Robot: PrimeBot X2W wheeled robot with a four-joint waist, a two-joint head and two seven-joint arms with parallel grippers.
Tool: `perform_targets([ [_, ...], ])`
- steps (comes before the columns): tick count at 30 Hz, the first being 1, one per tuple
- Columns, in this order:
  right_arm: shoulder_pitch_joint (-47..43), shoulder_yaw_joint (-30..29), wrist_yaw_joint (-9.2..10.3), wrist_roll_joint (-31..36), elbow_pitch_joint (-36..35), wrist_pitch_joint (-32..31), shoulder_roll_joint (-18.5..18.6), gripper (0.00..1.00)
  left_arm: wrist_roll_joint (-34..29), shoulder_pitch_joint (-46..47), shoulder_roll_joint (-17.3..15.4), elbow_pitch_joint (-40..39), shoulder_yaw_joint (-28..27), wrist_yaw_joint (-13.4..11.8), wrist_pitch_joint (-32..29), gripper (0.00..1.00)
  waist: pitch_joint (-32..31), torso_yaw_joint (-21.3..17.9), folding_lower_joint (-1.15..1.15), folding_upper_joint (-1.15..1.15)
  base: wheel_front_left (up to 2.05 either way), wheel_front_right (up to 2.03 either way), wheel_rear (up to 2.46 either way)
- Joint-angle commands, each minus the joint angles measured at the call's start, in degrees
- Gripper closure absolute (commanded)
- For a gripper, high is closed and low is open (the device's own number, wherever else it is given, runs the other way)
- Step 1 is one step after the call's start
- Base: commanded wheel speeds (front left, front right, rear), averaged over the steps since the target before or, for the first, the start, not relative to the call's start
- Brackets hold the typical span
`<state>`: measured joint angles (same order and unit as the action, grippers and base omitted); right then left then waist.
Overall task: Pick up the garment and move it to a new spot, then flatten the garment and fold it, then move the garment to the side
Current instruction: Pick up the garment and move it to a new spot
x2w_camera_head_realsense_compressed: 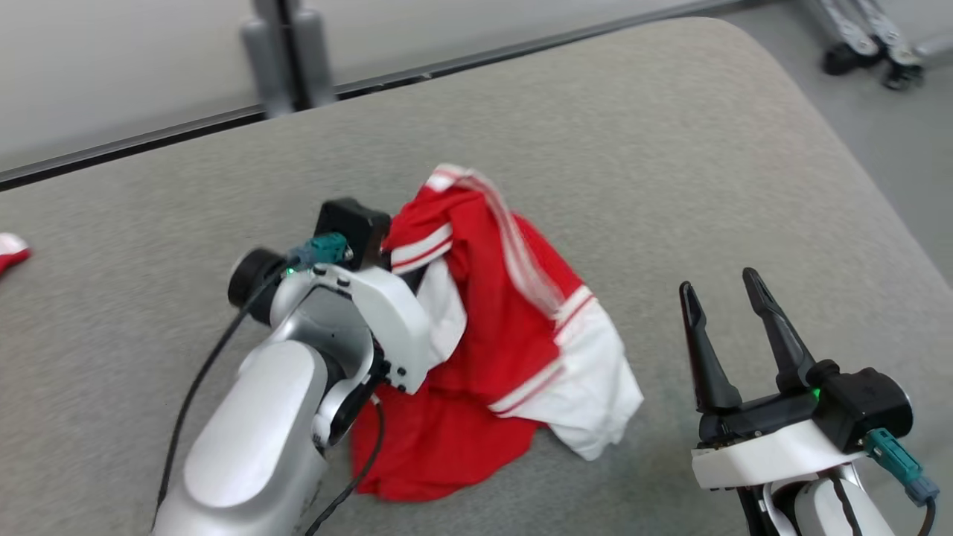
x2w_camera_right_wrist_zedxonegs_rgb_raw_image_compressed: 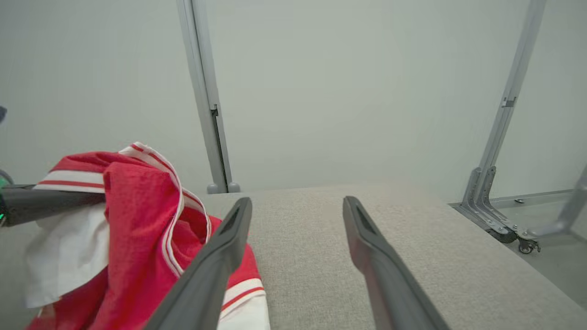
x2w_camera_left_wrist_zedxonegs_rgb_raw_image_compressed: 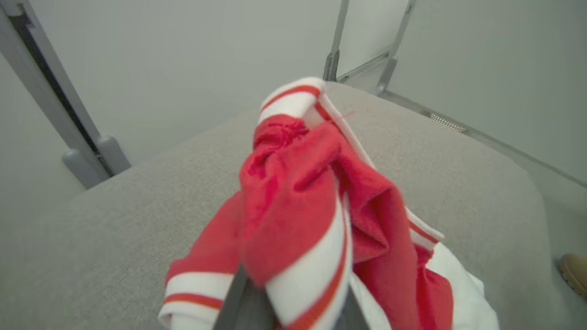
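The left gripper (x2w_camera_left_wrist_zedxonegs_rgb_raw_image_compressed: 296, 293) is closed tight on a bunched fold of the red garment with white striped bands (x2w_camera_head_realsense_compressed: 506, 320); in the left wrist view the cloth wells up between and over its two dark fingers (x2w_camera_left_wrist_zedxonegs_rgb_raw_image_compressed: 243, 302), and in the head view the fingers themselves are hidden behind the wrist and the fabric. The garment sits about mid-table on the grey padded surface (x2w_camera_head_realsense_compressed: 670, 149), heaped, not flat; its held fold forms the high far-left part of the heap, while the rest drapes down and spreads toward the near side, where it rests on the padding.

The relation that matters is between this heap and the right gripper (x2w_camera_head_realsense_compressed: 717, 283); that gripper stands at the near right with its jaws spread wide and nothing between them, fingers pointing toward the far side, clear of the cloth. The garment lies to its left; the closest free cloth is the white banded corner (x2w_camera_head_realsense_compressed: 595, 417) at the heap's near-right edge, near the gripper but not touching it. The heap's long axis runs roughly far to near, so it lies almost parallel to the right gripper's fingers, not across them.

As a judgement, the left arm alone carries the garment for the move to a new spot; the right arm is the nearer one to the trailing white corner and would have to swing left to take it once flattening begins.
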<state>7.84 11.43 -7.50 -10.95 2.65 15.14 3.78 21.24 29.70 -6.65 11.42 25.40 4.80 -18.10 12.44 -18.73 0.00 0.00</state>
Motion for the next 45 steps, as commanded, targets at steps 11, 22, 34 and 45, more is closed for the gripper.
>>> perform_targets([
  [11,-1.6,-1.4,0.01,1.1,-0.4,0.0,-0.2,0.0,3.0,1.0,3.5,22.0,3.3,0.2,20.6,0.0,-1.4,-2.0,0.0,0.0,0.0,0.0,0.0],
  [22,-6.2,-5.2,0.01,3.1,-1.5,0.0,3.7,0.0,7.2,-21.0,0.3,5.2,-1.8,-8.5,32.2,0.0,-10.7,9.2,0.0,0.0,0.0,0.0,0.0],
  [34,-13.5,-11.5,0.01,3.7,2.4,0.0,2.2,0.0,0.8,-40.8,-2.3,-3.2,-16.7,-10.8,33.3,0.0,-15.3,19.0,0.0,0.0,0.0,0.0,0.0],
  [45,-16.2,-13.8,0.01,4.4,4.1,0.0,1.1,0.0,-5.1,-45.5,1.7,-3.9,-26.4,-4.7,33.4,0.0,-16.4,20.9,0.0,0.0,0.0,0.0,0.0],
])
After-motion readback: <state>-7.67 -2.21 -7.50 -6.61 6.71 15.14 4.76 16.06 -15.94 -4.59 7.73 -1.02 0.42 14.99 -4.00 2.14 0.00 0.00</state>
